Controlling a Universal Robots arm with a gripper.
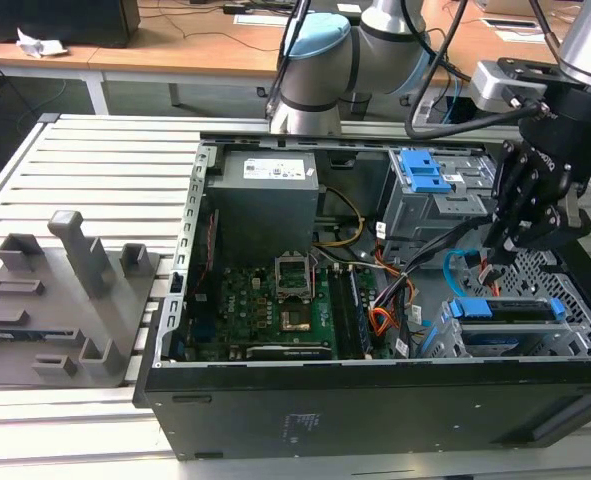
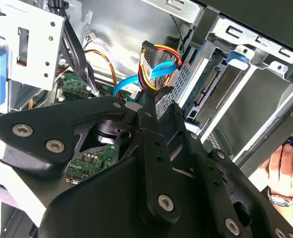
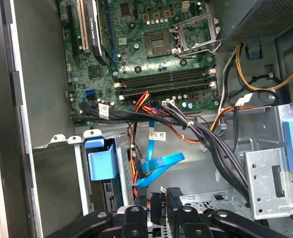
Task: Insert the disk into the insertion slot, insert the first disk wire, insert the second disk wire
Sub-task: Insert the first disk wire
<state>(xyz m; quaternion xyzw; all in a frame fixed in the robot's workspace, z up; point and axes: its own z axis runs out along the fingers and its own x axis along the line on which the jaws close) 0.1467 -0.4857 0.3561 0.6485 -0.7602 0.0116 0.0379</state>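
Disk, a flat silver-grey hard drive framed by a bright blue plastic carrier [image 1: 505,312], lay already inside the insertion slot, a low grey perforated sheet-metal bay [image 1: 573,305]. That bay sat in the near corner of the open black computer case [image 1: 375,420], on the exterior view's right. In the second wrist view the disk's connector edge [image 2: 210,84] faced my fingertips from just beside them.

My black gripper [image 1: 497,258] hung over the gap between the slot and the taller grey cage with blue latches [image 1: 435,195], which stood farther back. Its 2 fingers were still part open [image 2: 157,96] and not yet closed on the first disk wire, a thin bundle of red, orange and black leads [image 2: 161,52]. The bundle looped up from the fingertips to a small black plug. In the first wrist view the same leads [image 3: 135,173] ran down beside the carrier toward my gripper [image 3: 163,203].

Curling through that gap was the second disk wire, a thin flat light blue cable [image 1: 453,265], which crossed just behind the leads in both wrist views [image 2: 158,71] [image 3: 161,164]. I could not tell where its plug ended.

A green motherboard [image 1: 275,310] filled the case floor to the exterior view's left. A person's hand [image 2: 285,166] rested outside the case wall.
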